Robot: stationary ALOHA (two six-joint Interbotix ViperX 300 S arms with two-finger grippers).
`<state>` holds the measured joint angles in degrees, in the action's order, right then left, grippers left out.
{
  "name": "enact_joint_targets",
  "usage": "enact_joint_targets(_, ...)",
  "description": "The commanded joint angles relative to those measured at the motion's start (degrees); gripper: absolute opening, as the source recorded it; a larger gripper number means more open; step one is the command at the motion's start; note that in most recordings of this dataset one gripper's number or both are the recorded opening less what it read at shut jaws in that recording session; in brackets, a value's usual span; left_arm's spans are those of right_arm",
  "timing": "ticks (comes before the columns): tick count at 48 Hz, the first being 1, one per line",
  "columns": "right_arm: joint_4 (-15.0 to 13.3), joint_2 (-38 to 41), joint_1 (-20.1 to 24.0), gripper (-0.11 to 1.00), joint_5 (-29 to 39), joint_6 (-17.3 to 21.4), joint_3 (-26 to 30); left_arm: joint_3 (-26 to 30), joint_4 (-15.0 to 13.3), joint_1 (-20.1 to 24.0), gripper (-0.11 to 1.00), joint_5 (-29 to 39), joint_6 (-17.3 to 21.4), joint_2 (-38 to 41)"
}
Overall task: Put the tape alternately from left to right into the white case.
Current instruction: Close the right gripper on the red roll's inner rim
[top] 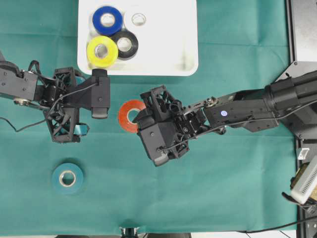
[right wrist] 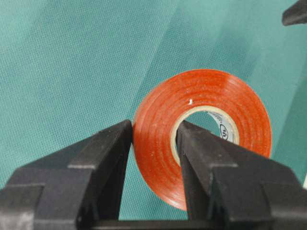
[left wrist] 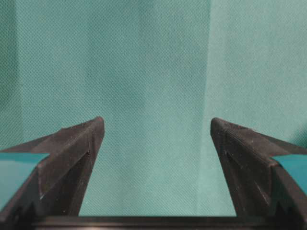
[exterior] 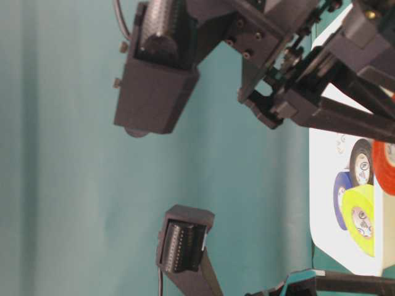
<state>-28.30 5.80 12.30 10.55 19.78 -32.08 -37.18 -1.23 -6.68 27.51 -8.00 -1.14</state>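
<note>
Now the right tool (right wrist: 153, 139) clamps the red-orange roll's (right wrist: 158, 134) wall; left tool (left wrist: 157, 139) gapes wide.

Seen from overhead, the left arm reaches in from nine o'clock, its left gripper (left wrist: 156, 139) pointing nearly straight down, jaws spread wide with nothing between them. The right arm enters from three o'clock; the right gripper (right wrist: 153, 139) points toward nine o'clock, jaws clamped across the wall of the red-orange roll (right wrist: 201, 132), one jaw outside and one inside its core.
</note>
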Motion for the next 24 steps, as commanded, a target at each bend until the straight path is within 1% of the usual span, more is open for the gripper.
enact_joint_targets(1,-0.09,-2.29,0.09,0.03,0.79,0.09,0.53,0.44,-0.09,-0.18,1.00,-0.26,-0.09,-1.58)
enact_joint_targets(13,-0.09,-4.39,-3.43,0.03,5.98,0.00,0.26,0.18,-0.09,-0.18,1.00,-0.26,-0.18,-1.58)
enact_joint_targets(24,-0.18,-7.29,-9.49,0.03,7.03,-0.26,-2.37,-0.35,-0.18,-0.35,1.00,-0.97,-0.18,-1.58)
